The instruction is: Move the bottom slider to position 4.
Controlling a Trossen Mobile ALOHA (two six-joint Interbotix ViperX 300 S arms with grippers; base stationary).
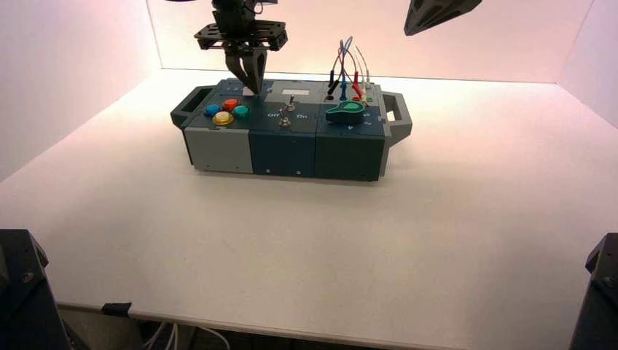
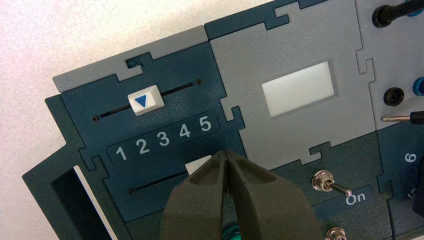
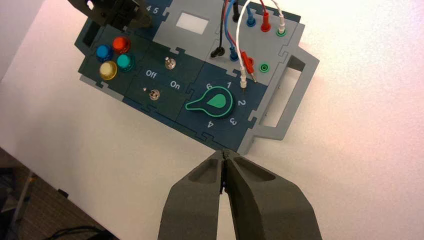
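The bottom slider point(image 2: 197, 165) is a small white knob in the lower slot, just under the numbers 1 to 5 point(image 2: 164, 138). Only its corner shows, roughly below the 4; the rest is hidden behind my left gripper point(image 2: 227, 155). This gripper is shut, with its tips touching the knob's right side. In the high view the left gripper point(image 1: 252, 86) points down at the box's point(image 1: 284, 149) back left part. The right gripper point(image 3: 223, 154) is shut on nothing and hovers off the box, beyond the knob's side.
The top slider point(image 2: 144, 100), white with a blue triangle, sits between 2 and 3. Close by are a white window point(image 2: 298, 88), a toggle by "On" point(image 2: 325, 182), coloured buttons point(image 1: 226, 111), a green knob point(image 3: 216, 102) and plugged wires point(image 1: 348, 69).
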